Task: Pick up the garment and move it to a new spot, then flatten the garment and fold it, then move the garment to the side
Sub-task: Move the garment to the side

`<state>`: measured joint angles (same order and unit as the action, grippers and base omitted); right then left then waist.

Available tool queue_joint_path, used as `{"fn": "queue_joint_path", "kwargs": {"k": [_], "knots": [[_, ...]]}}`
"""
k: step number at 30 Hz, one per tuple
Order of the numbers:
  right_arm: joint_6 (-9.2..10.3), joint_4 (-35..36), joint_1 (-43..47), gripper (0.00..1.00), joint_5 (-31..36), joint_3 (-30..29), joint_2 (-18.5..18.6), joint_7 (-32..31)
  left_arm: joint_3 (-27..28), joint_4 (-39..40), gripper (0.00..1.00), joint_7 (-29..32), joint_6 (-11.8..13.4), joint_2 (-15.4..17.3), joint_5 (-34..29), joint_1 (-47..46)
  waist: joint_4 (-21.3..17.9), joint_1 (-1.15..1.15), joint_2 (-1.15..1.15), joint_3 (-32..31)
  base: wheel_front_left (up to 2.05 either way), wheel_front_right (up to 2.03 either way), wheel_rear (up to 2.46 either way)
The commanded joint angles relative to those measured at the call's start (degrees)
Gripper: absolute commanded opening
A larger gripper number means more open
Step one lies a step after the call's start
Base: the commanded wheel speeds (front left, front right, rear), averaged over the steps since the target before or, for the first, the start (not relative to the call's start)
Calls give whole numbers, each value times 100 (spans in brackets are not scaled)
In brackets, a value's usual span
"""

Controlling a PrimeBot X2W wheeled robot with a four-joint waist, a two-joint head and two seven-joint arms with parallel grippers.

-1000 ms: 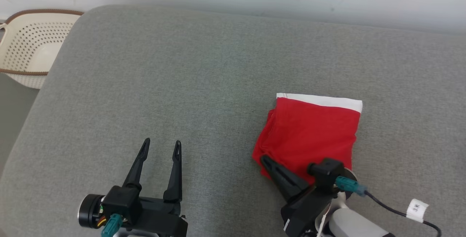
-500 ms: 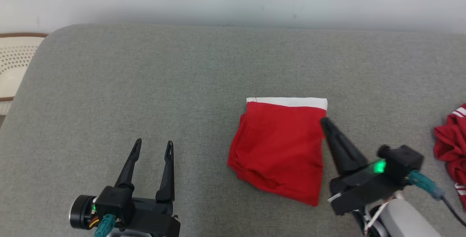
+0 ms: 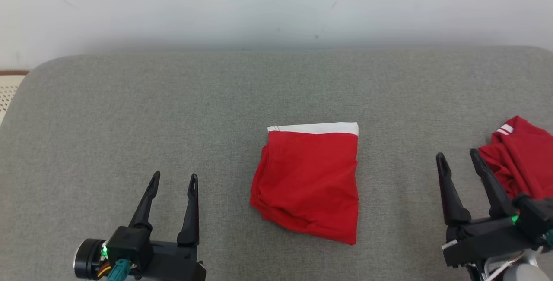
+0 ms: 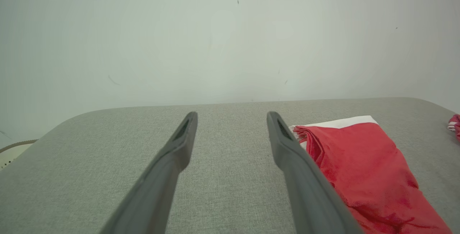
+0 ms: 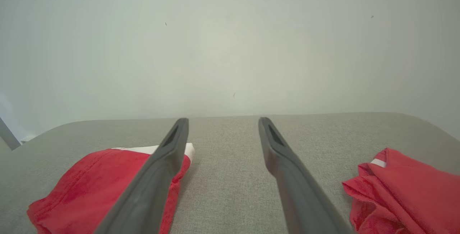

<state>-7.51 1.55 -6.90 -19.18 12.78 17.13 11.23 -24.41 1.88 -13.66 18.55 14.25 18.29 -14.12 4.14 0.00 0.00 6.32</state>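
Midway across the grey cushion [image 3: 173,99] lies the folded red garment [image 3: 309,179], flat and roughly squared, with a white band along its far edge. Left gripper [image 3: 174,176] hovers at near left, jaws apart and empty. The right gripper [image 3: 457,155] sits at near right, jaws likewise apart, holding nothing, just beside a second crumpled red garment [image 3: 518,160]. Assessment: the cloth is light, soft and limp, so stacked layers will likely slide apart. Pinch through every layer at the thick left fold, lifting low.
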Motion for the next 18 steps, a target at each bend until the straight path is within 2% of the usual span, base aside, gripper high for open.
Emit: {"fn": "queue_joint_path", "kwargs": {"k": [1, 8, 18], "knots": [[3, 73, 157, 100, 55, -103, -52, -52, 27, 15, 100, 20, 13, 61, 24, 92, -101, 0, 0, -105, 0, 0, 0], [3, 335, 637, 100, 226, -455, -214, -239, 89, 53, 100, 43, 67, 151, 76, 225, -205, 0, 0, -232, 0, 0, 0], [3, 746, 1149, 100, 418, -558, -363, -515, 225, -20, 100, 78, 146, 272, 226, 422, -221, 0, 0, -447, 0, 0, 0]]}}
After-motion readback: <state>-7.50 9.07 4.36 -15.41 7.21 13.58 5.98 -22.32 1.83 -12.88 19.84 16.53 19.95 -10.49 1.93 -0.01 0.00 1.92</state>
